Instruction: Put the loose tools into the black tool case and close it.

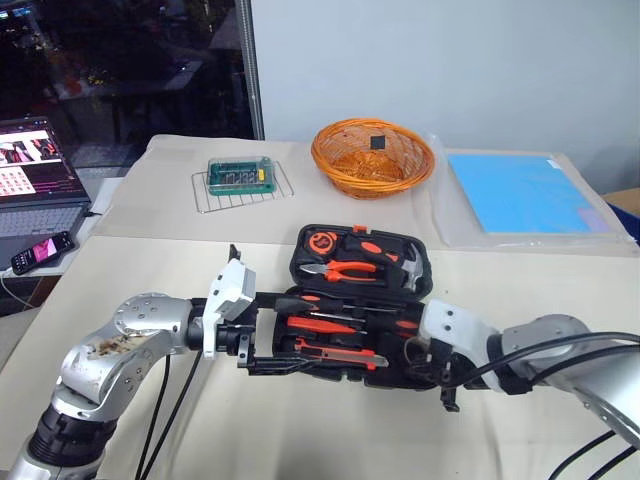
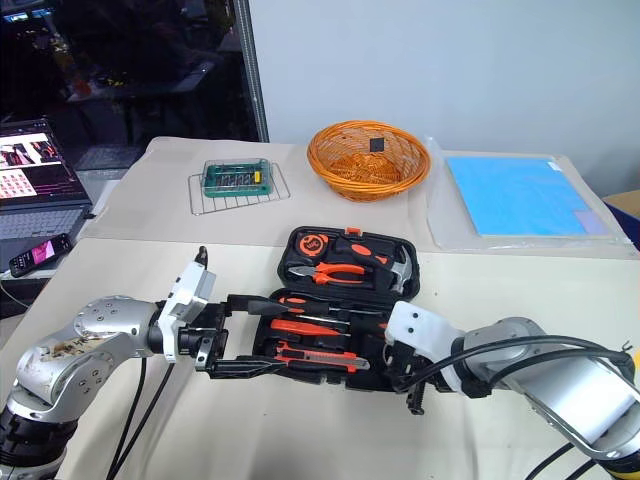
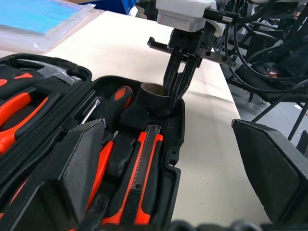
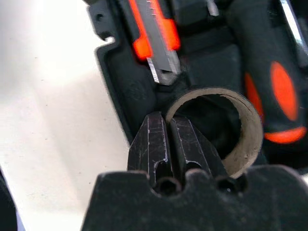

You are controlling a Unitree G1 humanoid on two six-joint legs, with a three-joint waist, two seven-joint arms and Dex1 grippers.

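Fingers of the right gripper (image 4: 168, 144) pinch together on the tape roll's (image 4: 240, 144) rim inside the black tool case (image 3: 171, 163); left gripper (image 1: 262, 345) gapes at its nine o'clock end.

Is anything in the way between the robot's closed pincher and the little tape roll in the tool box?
Nothing visible. The right gripper is shut, with its tips right at the rim of the tape roll, which already sits in the black tool case beside the utility knife. Whether the tips touch the roll cannot be told.
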